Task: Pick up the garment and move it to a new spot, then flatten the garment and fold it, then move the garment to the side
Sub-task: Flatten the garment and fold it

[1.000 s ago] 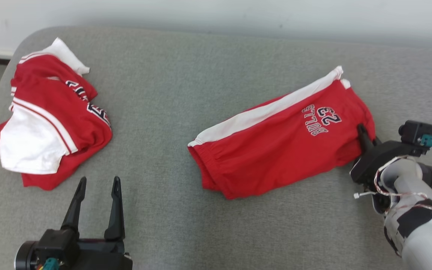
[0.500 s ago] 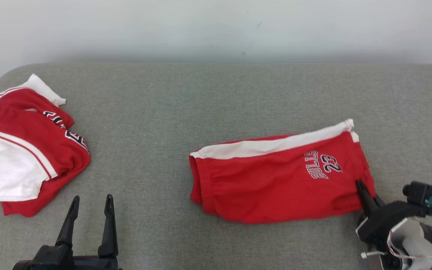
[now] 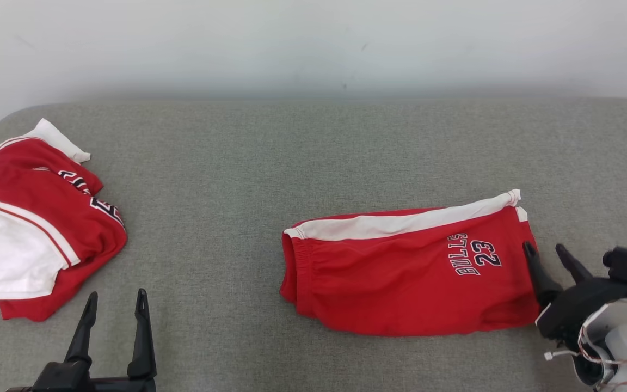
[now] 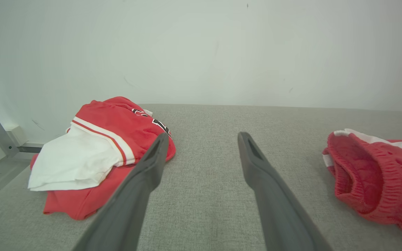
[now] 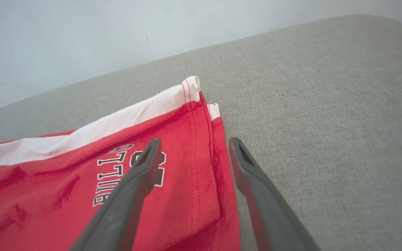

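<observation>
Shorts [image 3: 406, 272], red with a white side stripe, lie flat on the grey cushion [image 3: 292, 163] in the head view, a little right of the middle. Their long axis runs left to right, with the elastic waist at the left end and the leg hems at the right end. Your right claw [image 3: 543, 247] stands just at that hem end, fingers apart and holding nothing. Its inner finger is at the edge of the cloth and its outer finger is over bare cushion. So the shorts lie to the left of this claw, and it is clearly the nearer arm. Your left claw [image 3: 116, 296] is low at the left, also spread and empty, well apart from the shorts. A heap of red and white clothes [image 3: 41, 218] lies at the far left end.

In the left wrist view, the left claw [image 4: 203, 136] points over bare cushion, between the heap [image 4: 106, 146] on one side and the waist opening of the shorts [image 4: 379, 181] on the other.

In the right wrist view, the right claw [image 5: 194, 140] straddles the hem line. One finger is over the red cloth [image 5: 65, 181] beside the "BULLS" print, the other over the cushion [image 5: 326, 122]. Whether the fingers touch the cloth, I cannot tell. I judge that the fold is made and the move to the side remains. For it you must close on both hem layers, or the fold can open.
</observation>
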Controlling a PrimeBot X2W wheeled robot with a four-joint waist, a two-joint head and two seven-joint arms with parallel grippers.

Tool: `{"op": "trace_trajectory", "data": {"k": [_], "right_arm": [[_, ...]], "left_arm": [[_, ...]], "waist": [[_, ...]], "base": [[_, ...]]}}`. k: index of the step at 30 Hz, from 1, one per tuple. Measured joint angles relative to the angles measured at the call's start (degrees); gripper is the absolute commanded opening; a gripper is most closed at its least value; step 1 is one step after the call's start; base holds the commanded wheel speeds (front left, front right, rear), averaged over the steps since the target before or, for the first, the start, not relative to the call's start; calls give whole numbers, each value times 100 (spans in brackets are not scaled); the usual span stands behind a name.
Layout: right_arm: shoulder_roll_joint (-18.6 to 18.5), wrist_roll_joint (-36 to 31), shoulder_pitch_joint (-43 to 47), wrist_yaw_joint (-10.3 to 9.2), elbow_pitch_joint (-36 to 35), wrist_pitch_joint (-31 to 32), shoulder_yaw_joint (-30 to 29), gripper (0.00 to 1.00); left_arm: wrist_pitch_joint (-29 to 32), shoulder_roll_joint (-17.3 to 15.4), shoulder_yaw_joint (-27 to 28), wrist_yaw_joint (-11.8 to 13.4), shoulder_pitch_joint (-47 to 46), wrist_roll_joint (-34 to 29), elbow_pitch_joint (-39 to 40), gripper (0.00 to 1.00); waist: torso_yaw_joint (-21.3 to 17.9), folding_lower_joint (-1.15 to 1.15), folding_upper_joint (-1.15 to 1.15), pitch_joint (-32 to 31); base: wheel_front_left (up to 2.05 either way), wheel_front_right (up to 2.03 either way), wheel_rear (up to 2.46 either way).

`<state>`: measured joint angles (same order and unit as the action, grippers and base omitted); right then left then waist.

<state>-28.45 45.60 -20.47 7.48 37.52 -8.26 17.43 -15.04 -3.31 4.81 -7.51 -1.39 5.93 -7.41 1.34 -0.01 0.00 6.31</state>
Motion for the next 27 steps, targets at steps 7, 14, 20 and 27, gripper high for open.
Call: {"op": "trace_trajectory", "data": {"k": [7,14,20,27], "right_arm": [[63,-611,-579,0,576,427,-246,100],[215,-949,-843,0,1361,644,-336,100],[323,-1029,-924,0,1773,804,-279,100],[321,-1015,-948,10,1960,798,-279,100]], "left_arm": [[0,12,-9,0,-34,-44,-32,100],[0,23,-59,0,-129,-25,-89,100],[0,26,-44,0,-132,-11,-103,100],[0,32,19,0,-128,-11,-97,100]], "waist": [[156,1,0,44],[375,1,0,124],[482,1,0,181],[487,1,0,155]], "base": [[0,0,0],[0,0,0],[0,0,0],[0,0,0]]}}
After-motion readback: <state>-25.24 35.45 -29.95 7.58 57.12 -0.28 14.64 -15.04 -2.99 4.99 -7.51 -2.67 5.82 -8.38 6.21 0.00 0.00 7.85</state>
